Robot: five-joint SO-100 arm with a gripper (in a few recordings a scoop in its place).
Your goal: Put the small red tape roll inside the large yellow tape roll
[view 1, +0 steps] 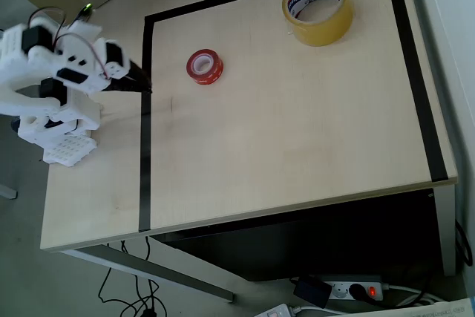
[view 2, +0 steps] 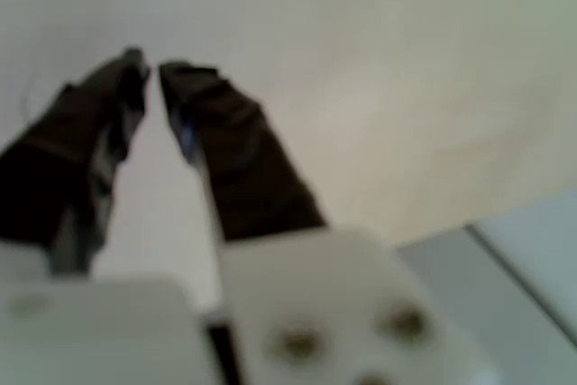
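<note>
The small red tape roll [view 1: 204,66] lies flat on the light wooden table, left of centre near the far side in the overhead view. The large yellow tape roll [view 1: 318,7] lies at the far right, its white core printed with red and blue marks. My gripper [view 1: 146,84] sits at the left, over the black tape line, a short way left of the red roll and apart from it. In the wrist view the dark fingertips [view 2: 135,69] nearly meet with nothing between them, so my gripper [view 2: 150,65] is shut and empty.
A black tape line [view 1: 145,146] frames the work area on the table. The white arm base [view 1: 52,94] stands at the left edge. The table's front edge [view 1: 260,217] drops to the floor, where a power strip [view 1: 349,289] and cables lie.
</note>
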